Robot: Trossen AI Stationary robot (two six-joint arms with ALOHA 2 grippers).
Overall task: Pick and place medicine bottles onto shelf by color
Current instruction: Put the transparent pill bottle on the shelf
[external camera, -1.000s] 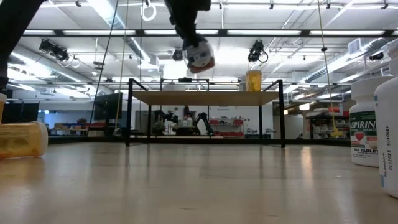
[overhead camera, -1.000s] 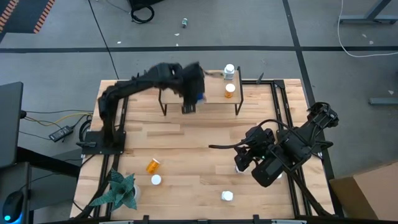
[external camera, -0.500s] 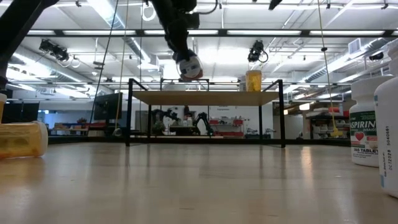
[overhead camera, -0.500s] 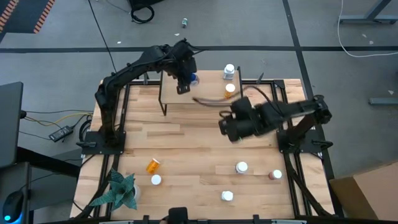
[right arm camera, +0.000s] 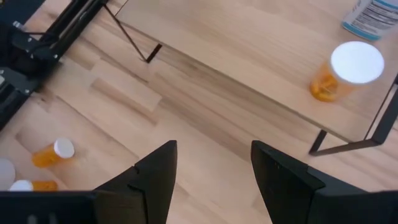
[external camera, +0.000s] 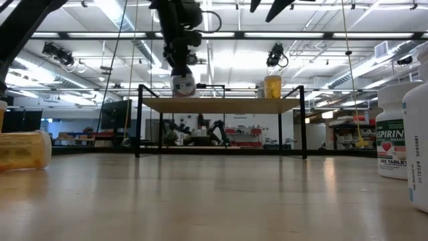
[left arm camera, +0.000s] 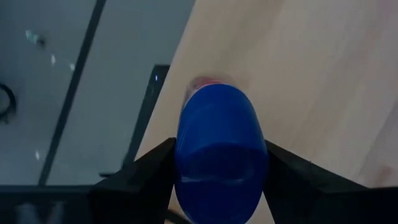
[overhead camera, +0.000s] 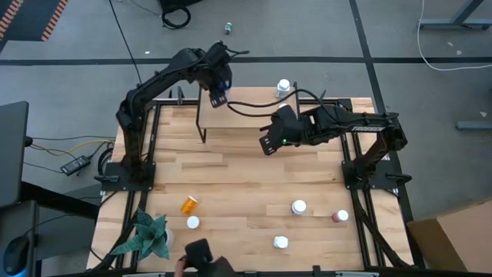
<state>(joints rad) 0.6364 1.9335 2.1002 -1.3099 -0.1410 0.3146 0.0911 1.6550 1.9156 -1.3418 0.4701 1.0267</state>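
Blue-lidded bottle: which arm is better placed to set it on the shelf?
Left. The left gripper holds the blue-lidded bottle at the far left end of the light wooden shelf. The right gripper, empty with jaws open, hovers in front of the shelf.

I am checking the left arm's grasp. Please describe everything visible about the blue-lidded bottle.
The blue-lidded bottle is small, with a glossy blue plastic lid that hides most of its body from the wrist camera. In the low view, the body looks white with a reddish band. It is held in the left tool, one finger on each side, above the shelf near its left end, not yet resting on it.
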